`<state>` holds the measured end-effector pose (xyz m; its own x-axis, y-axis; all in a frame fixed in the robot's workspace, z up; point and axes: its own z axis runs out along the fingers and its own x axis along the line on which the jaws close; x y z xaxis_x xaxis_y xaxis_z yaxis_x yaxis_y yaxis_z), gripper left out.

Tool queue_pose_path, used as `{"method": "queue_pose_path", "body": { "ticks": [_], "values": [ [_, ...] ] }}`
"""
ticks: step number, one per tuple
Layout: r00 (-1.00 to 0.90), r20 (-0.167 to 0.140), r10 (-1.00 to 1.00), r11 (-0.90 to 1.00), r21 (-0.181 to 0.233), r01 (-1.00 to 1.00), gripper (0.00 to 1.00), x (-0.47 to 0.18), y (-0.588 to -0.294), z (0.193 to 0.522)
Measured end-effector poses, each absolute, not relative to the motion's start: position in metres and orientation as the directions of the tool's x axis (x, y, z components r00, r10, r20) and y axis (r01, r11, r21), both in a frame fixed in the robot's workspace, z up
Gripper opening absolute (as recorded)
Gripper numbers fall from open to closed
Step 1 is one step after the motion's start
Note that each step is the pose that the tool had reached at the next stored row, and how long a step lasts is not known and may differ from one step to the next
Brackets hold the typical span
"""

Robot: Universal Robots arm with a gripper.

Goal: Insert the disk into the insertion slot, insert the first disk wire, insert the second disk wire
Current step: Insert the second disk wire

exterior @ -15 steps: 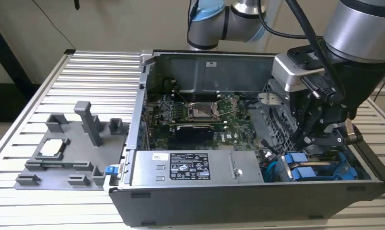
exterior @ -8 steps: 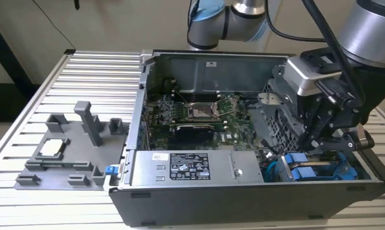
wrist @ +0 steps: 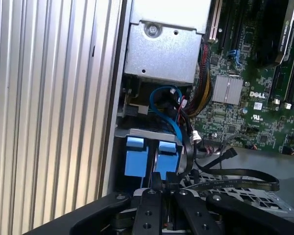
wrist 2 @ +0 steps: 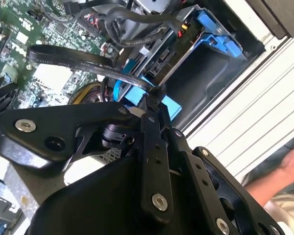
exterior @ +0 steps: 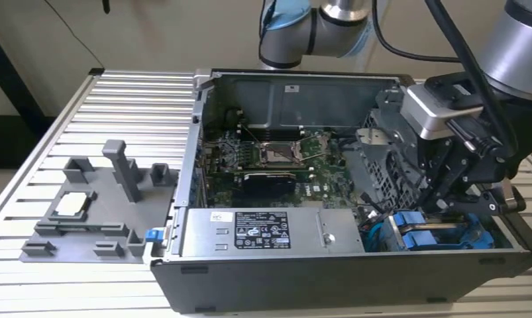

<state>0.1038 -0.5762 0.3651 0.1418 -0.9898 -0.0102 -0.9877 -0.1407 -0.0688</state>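
1. Black metal links of the hand (wrist 2: 154, 105) sit closest to the camera in the second wrist view, with shiny screws in them.
2. Its two thin fingers (wrist 2: 149, 147) are pressed close together, and their tips sit at a flat black wire (wrist 2: 73, 61). I cannot tell for sure if the wire is pinched between them.
3. That flat black wire bends in a long loop over the green board (wrist 2: 49, 29).
4. Just past the fingertips are bright blue plastic parts. These belong to the disk (wrist: 152, 159), which sits low in a corner of the computer case (exterior: 336, 271).
5. From the first wrist view, two blue tabs of the disk stand side by side, just in front of the hand (wrist: 157, 183).
6. A thin blue wire (wrist: 161, 110) curls above the tabs, next to a bunch of red, yellow and black wires.
7. The insertion slot (exterior: 385, 162) is the bay that holds the disk, near the exterior view's right. I cannot tell how deep the disk sits in it.
8. A grey power box (exterior: 266, 232) with a black and white label lies beside the disk.
9. The case rests on a ribbed metal worktop (exterior: 115, 106).
10. A grey plastic holder (exterior: 93, 212) stands on the worktop at the exterior view's left, well apart from the hand (exterior: 464, 199).
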Motion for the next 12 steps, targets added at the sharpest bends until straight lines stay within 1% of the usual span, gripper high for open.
{"method": "queue_pose_path", "body": {
  "ticks": [6, 10, 12],
  "values": [
    [0.141, -0.027, -0.99, -0.14, -0.045, -0.989, 0.16, 0.12, -0.578, 0.363],
    [0.135, -0.049, -0.99, -0.133, -0.044, -0.99, 0.16, 0.124, -0.578, 0.361],
    [0.119, -0.054, -0.991, -0.117, -0.043, -0.992, 0.16, 0.124, -0.578, 0.36]
  ]
}}
